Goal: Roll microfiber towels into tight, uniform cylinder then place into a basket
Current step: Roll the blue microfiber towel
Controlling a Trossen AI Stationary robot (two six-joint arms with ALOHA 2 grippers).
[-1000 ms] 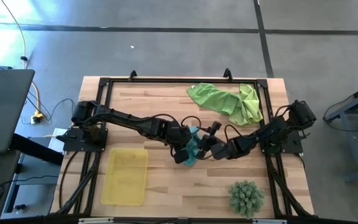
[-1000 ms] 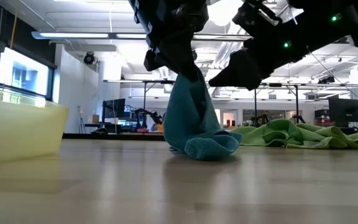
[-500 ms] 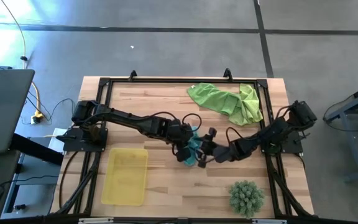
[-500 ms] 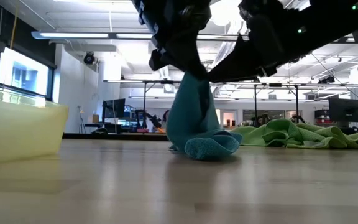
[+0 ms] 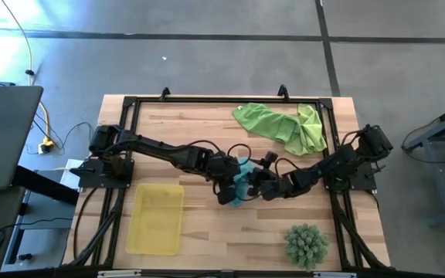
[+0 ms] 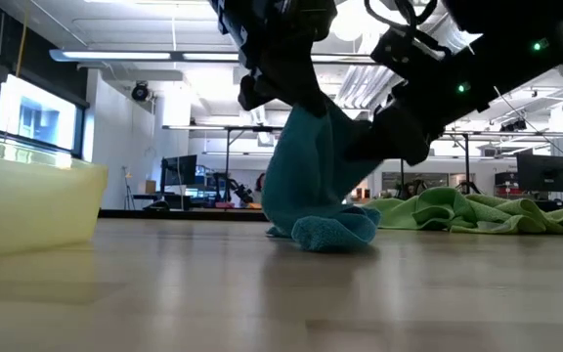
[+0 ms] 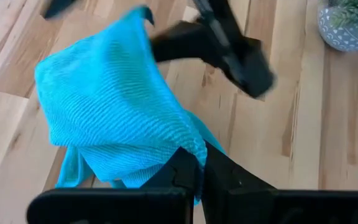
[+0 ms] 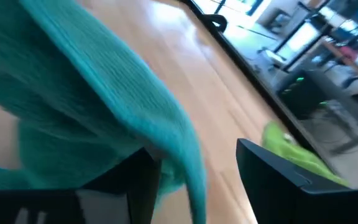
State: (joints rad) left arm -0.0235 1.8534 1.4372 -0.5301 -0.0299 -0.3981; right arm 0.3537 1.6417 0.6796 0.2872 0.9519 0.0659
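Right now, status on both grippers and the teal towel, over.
Left gripper shut on teal towel, top lifted, bottom bunched on table. Right gripper open, closing in on towel's hanging edge. Basket empty. Nothing in the way.

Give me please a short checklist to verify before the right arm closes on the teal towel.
1. Left hand shut on the teal towel: ok, the cloth hangs from its fingers.
2. Towel's lower end on the table: ok, it is bunched on the wood in the low view.
3. Right hand open: ok, and the towel edge drapes between its fingers.
4. Towel rolled into a cylinder: not ok, it hangs crumpled.
5. Basket free to receive: ok, nothing shows in it from above.
6. Green towels out of the way: ok, they lie at the far edge.
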